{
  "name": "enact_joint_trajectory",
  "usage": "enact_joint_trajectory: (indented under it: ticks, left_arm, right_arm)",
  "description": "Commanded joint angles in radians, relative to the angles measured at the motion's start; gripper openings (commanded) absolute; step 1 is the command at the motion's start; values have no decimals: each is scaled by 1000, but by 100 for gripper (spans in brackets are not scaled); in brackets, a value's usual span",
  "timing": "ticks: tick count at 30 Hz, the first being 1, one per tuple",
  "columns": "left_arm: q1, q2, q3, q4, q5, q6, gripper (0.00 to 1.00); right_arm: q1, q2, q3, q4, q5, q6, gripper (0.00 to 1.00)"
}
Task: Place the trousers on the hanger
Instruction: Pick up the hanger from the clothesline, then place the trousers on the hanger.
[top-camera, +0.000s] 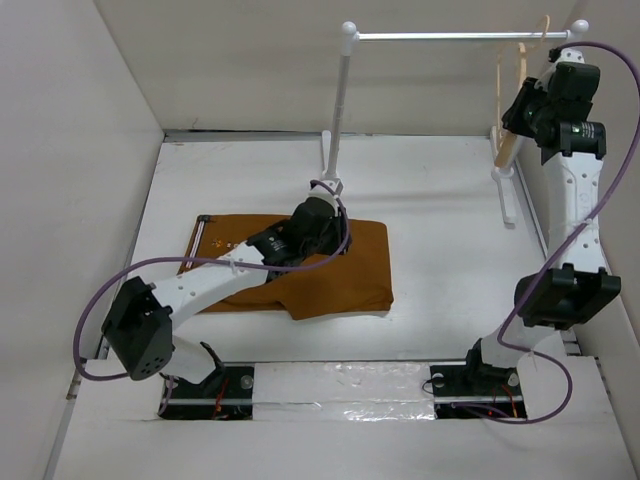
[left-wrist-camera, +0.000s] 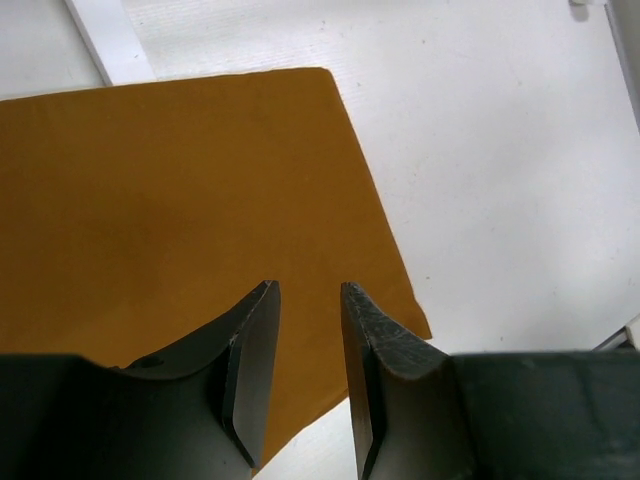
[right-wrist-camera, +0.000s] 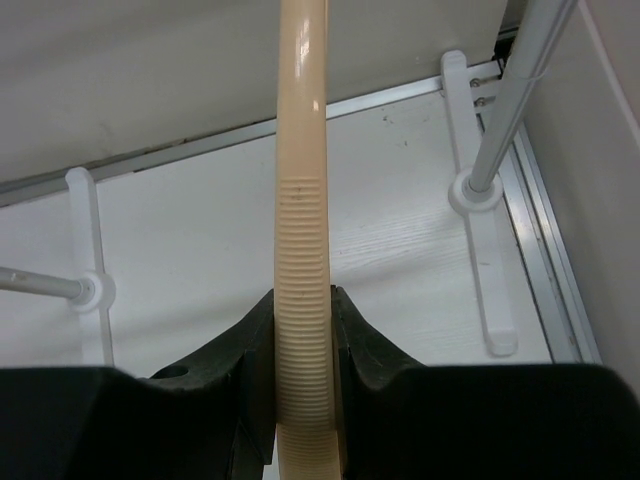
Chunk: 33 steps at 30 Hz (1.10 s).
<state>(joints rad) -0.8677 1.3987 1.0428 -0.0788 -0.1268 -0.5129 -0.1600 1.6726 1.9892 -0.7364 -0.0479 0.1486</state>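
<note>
Now right fingers (right-wrist-camera: 365, 350) clamp the hanger (right-wrist-camera: 302, 200) by its ribbed bar, up at the rail (top-camera: 450, 36) over the tabletop's (top-camera: 440, 220) far right corner. Meanwhile left fingers (left-wrist-camera: 250, 360) hover parted, empty, over the trousers (top-camera: 365, 260) lying folded flat left of center.

TOP EXTERNAL: fixed high behind the arm bases, faces down and forward, far, whole bench (top-camera: 450, 250) framed | LEFT WRIST: close, faces down past left fingers (left-wrist-camera: 250, 370) onto trousers (left-wrist-camera: 180, 200) | RIGHT WRIST: close, faces past right fingers (right-wrist-camera: 365, 350) along hanger (right-wrist-camera: 303, 200) toward rail stand (right-wrist-camera: 505, 110) feet | SHARED: top view also shows trousers (top-camera: 365, 260), hanger (top-camera: 506, 150), rail stand (top-camera: 340, 100)
</note>
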Motion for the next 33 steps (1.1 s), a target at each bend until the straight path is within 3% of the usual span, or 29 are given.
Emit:
enact_joint_trajectory:
  ticks: [1, 8, 12, 23, 33]
  left_arm:
    - [13, 2, 78, 25, 29, 16, 29]
    - [22, 32, 320, -7, 75, 56, 44]
    - [22, 82, 489, -61, 96, 76, 49]
    - [-13, 334, 802, -127, 115, 62, 54]
    - [-63, 565, 954, -118, 46, 22, 55]
  right_arm:
    - [2, -94, 48, 48, 14, -30, 0]
    - [36, -232, -168, 74, -4, -34, 0]
    - [106, -349, -421, 100, 28, -30, 0]
    - [370, -586, -915, 141, 118, 55, 0]
    - [458, -646, -1044, 155, 135, 94, 0]
